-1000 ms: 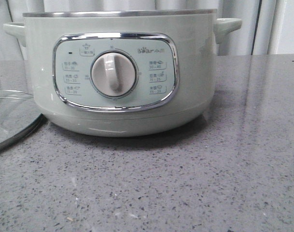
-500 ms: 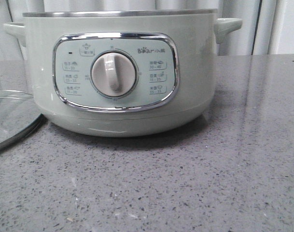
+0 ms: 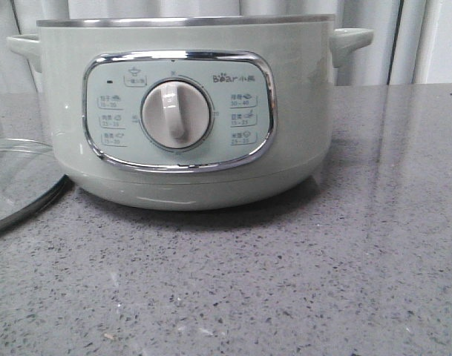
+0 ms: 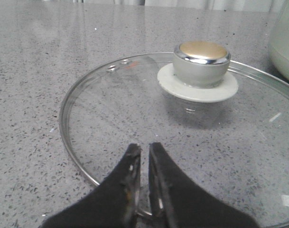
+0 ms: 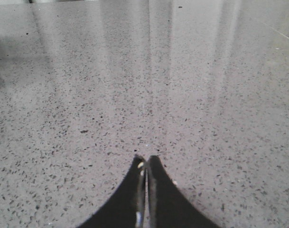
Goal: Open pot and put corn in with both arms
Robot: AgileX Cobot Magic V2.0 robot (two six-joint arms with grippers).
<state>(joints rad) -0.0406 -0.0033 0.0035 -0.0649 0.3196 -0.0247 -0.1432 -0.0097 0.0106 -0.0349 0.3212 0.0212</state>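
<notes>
The pale green pot stands open on the grey counter, its steel rim at the top of the front view; its inside is hidden. A sliver of it shows in the left wrist view. The corn is out of view. The glass lid lies flat on the counter left of the pot, knob up; its edge shows in the front view. My left gripper is shut and empty, just above the lid's near rim. My right gripper is shut and empty over bare counter.
The grey speckled counter stretches in front of and to the right of the pot. Pale curtains hang behind it. Neither arm shows in the front view.
</notes>
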